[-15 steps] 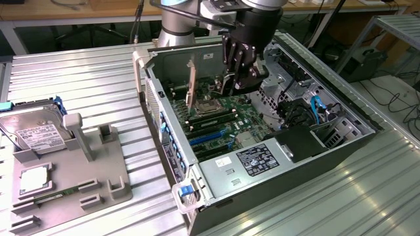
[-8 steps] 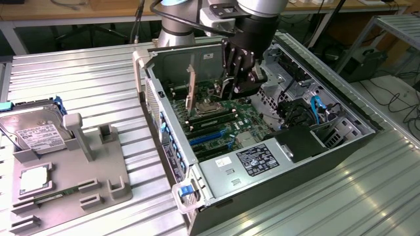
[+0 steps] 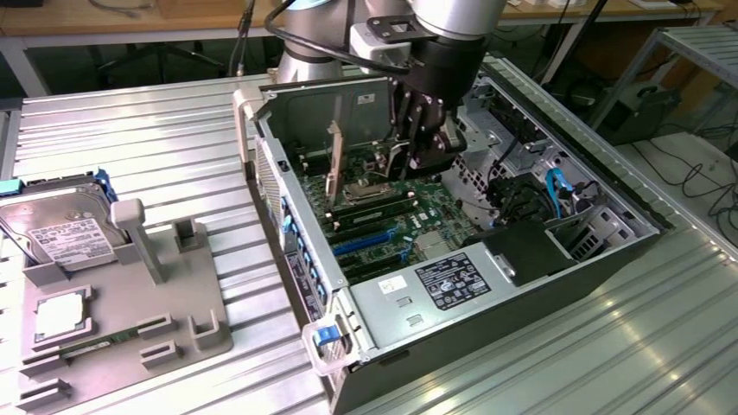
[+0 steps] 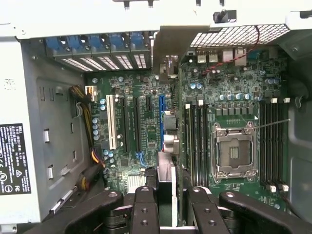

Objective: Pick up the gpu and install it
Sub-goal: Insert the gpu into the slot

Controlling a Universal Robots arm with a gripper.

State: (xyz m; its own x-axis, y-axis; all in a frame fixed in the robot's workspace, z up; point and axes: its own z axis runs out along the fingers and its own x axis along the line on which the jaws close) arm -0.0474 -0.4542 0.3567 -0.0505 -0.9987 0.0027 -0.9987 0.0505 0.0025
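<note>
The gpu (image 4: 165, 168) shows edge-on in the wrist view, clamped between my two black fingers (image 4: 145, 197). Its silver end bracket (image 4: 169, 48) points toward the case's rear wall with the blue clips. My gripper (image 4: 165, 195) is shut on the card. It holds the card upright above the motherboard, between the blue expansion slot (image 4: 160, 114) and the memory slots. In the exterior view my gripper (image 3: 423, 151) reaches down into the open computer case (image 3: 346, 346). The gpu bracket (image 3: 334, 160) stands upright toward the exterior view's left of it.
The CPU socket (image 4: 234, 151) lies close beside the card. A power supply (image 3: 461, 277) and a black drive cage (image 3: 524, 251) fill the case's near end. A grey fixture (image 3: 127, 303) outside the case carries a hard drive (image 3: 58, 229) and a RAM stick (image 3: 104, 341).
</note>
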